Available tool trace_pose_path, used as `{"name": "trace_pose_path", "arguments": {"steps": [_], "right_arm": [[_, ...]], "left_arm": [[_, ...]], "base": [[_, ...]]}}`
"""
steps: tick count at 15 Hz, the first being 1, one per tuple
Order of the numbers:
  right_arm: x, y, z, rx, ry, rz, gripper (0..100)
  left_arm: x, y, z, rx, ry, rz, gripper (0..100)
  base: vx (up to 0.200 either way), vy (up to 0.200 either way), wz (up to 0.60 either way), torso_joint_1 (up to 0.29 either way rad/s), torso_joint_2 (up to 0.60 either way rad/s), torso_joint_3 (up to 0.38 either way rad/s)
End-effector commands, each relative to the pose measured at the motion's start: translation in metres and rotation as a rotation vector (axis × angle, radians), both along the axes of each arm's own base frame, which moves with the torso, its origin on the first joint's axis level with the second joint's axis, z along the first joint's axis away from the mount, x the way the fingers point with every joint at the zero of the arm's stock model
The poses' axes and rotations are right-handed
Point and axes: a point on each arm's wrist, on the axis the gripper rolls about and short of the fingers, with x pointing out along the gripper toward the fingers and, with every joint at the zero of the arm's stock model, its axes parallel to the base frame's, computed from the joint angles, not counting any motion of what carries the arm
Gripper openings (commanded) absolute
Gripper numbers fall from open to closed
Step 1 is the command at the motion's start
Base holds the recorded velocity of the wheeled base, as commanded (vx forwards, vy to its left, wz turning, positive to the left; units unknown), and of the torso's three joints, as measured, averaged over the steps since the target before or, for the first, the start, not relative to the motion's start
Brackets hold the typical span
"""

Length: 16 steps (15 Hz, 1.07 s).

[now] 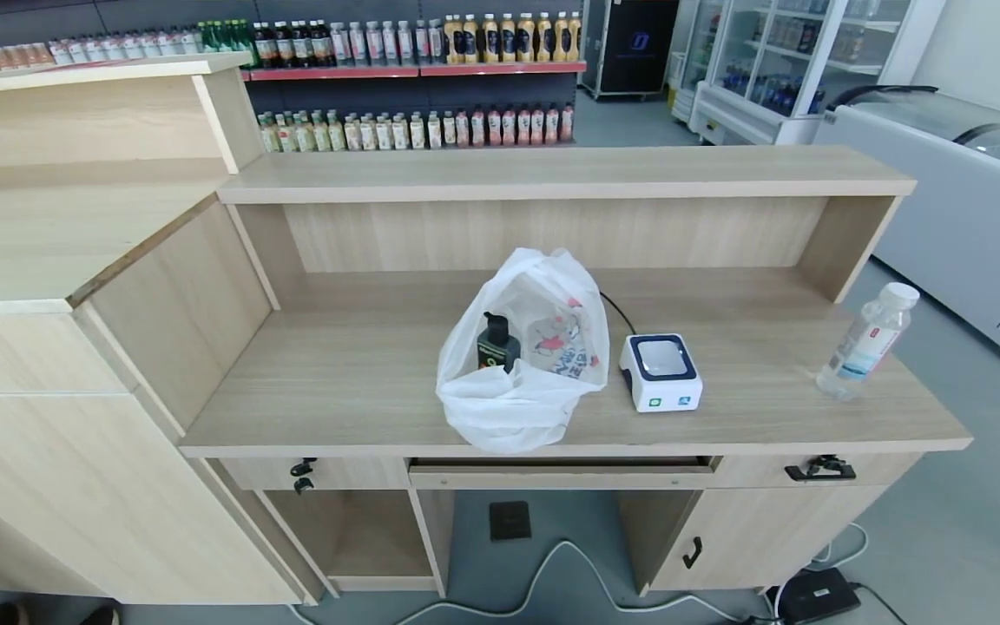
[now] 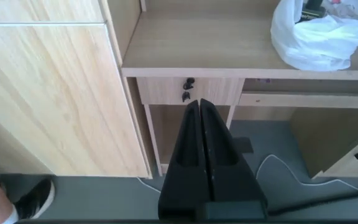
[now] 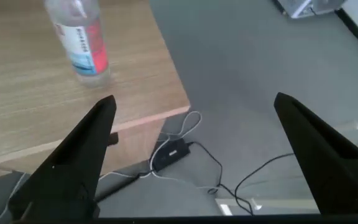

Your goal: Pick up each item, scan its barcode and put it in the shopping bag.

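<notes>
The left gripper (image 2: 199, 104) hangs low in front of the desk (image 1: 361, 382), below its front edge and facing the small drawer (image 2: 188, 91) on the left. Its fingers are pressed together with nothing between them. The right gripper (image 3: 194, 98) is off the desk's right end, above the floor (image 3: 260, 56), with its fingers spread wide and empty.

A clear water bottle (image 1: 866, 340) with a white cap stands upright on the desk's right end, near the corner and just ahead of the right gripper. At the middle of the desk, close to the front edge, the white shopping bag (image 1: 517, 382) sits with its mouth open. A dark bottle (image 1: 496, 343) stands upright inside it. Just beside the bag on its right, the white scanner (image 1: 660, 371) rests with its window facing up, and a black cable (image 1: 615, 305) runs from behind it toward the back of the desk. Beyond the desk's raised top, shop shelves (image 1: 417, 69) carry rows of drinks.
</notes>
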Motion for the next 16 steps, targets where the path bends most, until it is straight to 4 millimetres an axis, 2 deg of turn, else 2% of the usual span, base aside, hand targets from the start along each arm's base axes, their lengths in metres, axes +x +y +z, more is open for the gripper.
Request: {"name": "trace_pose_path", "arguments": {"steps": [1,4,9,16], "right_arm": [[0.023,-0.025,-0.041,0.079,0.019,-0.021,100],[0.053,-0.039,-0.058,0.066,-0.045,0.126,100],[0.098,-0.037,-0.065,0.044,-0.056,0.199,100],[0.134,-0.012,-0.088,-0.015,-0.038,0.317,100]], "left_arm": [[0.0,0.0,0.0,0.0,0.0,0.001,0],[0.0,0.0,0.0,0.0,0.0,0.001,0],[0.0,0.0,0.0,0.0,0.0,0.001,0],[0.0,0.0,0.0,0.0,0.0,0.001,0]], "base": [[0.0,0.0,0.0,0.0,0.0,0.0],[0.0,0.0,0.0,0.0,0.0,0.0],[0.0,0.0,0.0,0.0,0.0,0.0],[0.0,0.0,0.0,0.0,0.0,0.0]]}}
